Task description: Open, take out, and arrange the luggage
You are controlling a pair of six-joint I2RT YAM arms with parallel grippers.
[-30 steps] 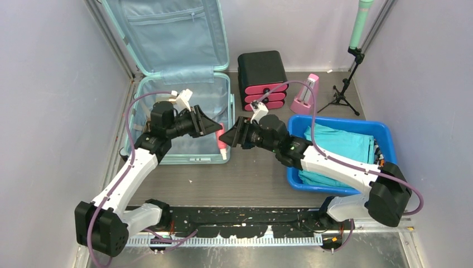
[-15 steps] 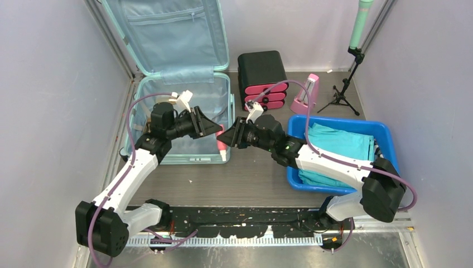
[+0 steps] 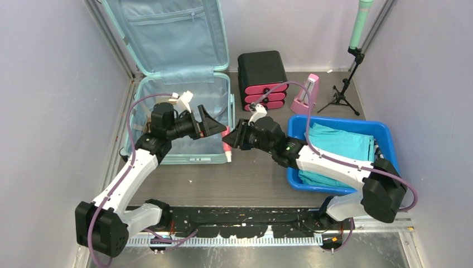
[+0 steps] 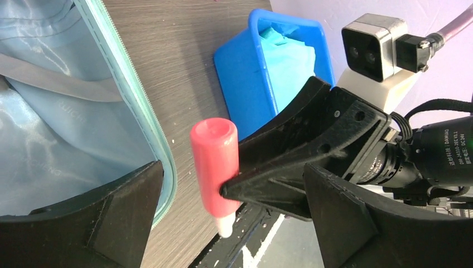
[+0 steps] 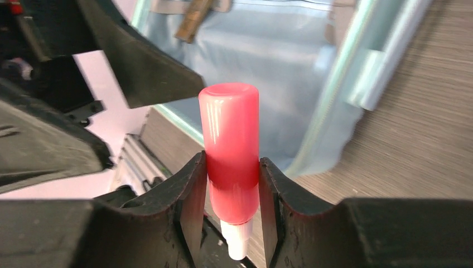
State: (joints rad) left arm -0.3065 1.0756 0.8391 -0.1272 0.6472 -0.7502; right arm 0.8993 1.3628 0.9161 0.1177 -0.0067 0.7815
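The pale mint-green luggage (image 3: 167,153) lies open at the back left, its lid (image 3: 167,33) standing up and the blue lining (image 4: 61,128) showing. A pink bottle (image 3: 226,147) with a white cap hangs cap-down just off the luggage's right rim. My right gripper (image 3: 231,139) is shut on the pink bottle (image 5: 230,128), one finger on each side of it. My left gripper (image 3: 215,127) stands open around the bottle (image 4: 215,162), with its fingers (image 4: 128,212) clear of it on both sides.
A black drawer box with pink drawers (image 3: 262,78) stands behind the grippers, with a small pink stand (image 3: 305,96) beside it. A blue tub (image 3: 334,121) holding teal cloth sits at the right under my right arm. A tripod with a mint-green pole (image 3: 347,84) stands at the back right.
My left gripper has opened and let go of the pink bottle. My right gripper closed on the bottle a moment earlier and keeps its hold.
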